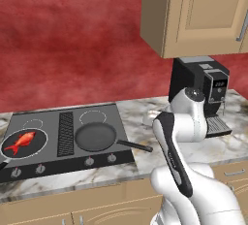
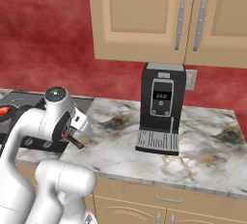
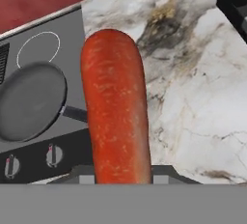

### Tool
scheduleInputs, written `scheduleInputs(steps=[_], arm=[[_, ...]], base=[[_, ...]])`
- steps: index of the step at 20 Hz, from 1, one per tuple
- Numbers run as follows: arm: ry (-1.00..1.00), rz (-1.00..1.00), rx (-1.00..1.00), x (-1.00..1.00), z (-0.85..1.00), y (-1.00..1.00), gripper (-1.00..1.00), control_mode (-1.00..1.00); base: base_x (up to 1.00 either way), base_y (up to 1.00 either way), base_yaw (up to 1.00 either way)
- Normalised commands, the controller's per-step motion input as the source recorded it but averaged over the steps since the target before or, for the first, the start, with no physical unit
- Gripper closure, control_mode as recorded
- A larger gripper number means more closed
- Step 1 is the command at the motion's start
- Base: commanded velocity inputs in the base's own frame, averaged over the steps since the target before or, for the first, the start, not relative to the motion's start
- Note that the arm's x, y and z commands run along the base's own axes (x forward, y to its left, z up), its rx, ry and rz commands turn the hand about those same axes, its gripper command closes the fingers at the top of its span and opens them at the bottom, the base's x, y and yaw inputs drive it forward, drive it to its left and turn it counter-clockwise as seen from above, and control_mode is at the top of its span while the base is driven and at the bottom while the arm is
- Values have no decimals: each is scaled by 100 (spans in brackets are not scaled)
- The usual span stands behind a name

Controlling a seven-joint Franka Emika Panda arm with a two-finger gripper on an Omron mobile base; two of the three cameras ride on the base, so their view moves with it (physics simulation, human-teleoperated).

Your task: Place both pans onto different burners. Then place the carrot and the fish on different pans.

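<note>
We see bare marble counter (image 1: 145,163) between the cooktop (image 1: 63,166) and the coffee machine (image 2: 161,107), and more bare marble to that machine's right. The near edge of the cooktop runs close to the counter's front lip. The gripper (image 3: 120,172) is clamped on the carrot (image 3: 116,121) — in the hand view the carrot stands up between the finger tips, above the counter just beside the cooktop's right edge. In the base views the arm's own links mostly hide the carrot. The empty pan (image 1: 95,136) sits on the near right burner, its handle reaching out over the cooktop's right edge. The fish (image 1: 22,141) lies in the other pan (image 1: 24,144) on the near left burner — that pan's handle is cut off at the frame's edge. The carrot looks smooth, orange-red, with a rounded tip.
</note>
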Motion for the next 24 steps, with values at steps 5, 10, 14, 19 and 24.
scheduleInputs(steps=[5, 10, 14, 19, 24], arm=[[-11, 4, 0, 0, 46, 59, 100, -100], [-13, 2, 0, 0, 36, 56, 100, -100], [-7, 0, -2, 0, 19, 55, 100, -100], [-1, 0, -3, 3, 7, 55, 100, -100], [0, -1, -4, 21, 0, 47, 100, -100]], base=[[0, 0, 0], [0, 0, 0], [0, 0, 0], [0, 0, 0], [0, 0, 0]])
